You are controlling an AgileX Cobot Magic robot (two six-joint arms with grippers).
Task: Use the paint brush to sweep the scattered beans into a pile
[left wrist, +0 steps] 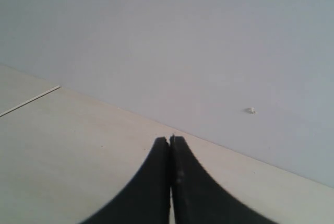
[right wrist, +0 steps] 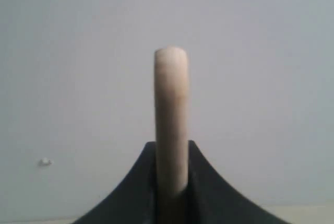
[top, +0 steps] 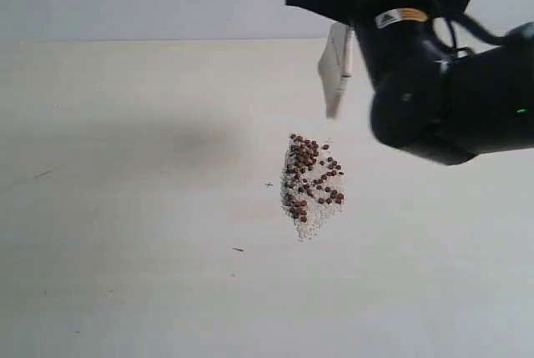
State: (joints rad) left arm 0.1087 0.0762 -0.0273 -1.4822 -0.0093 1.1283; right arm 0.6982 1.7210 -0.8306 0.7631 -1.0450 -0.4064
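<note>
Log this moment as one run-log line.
left gripper: shut, empty | right gripper: shut on paint brush | beans: in one pile | paint brush apart from pile

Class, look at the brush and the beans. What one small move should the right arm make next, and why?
Probably lower the paint brush, which the right tool holds raised by its handle, to the looser right-hand edge of the beans and nudge that edge inward. The beans lie in one patch, but that side looks ragged, and the bristles hang above them and touch nothing.
</note>
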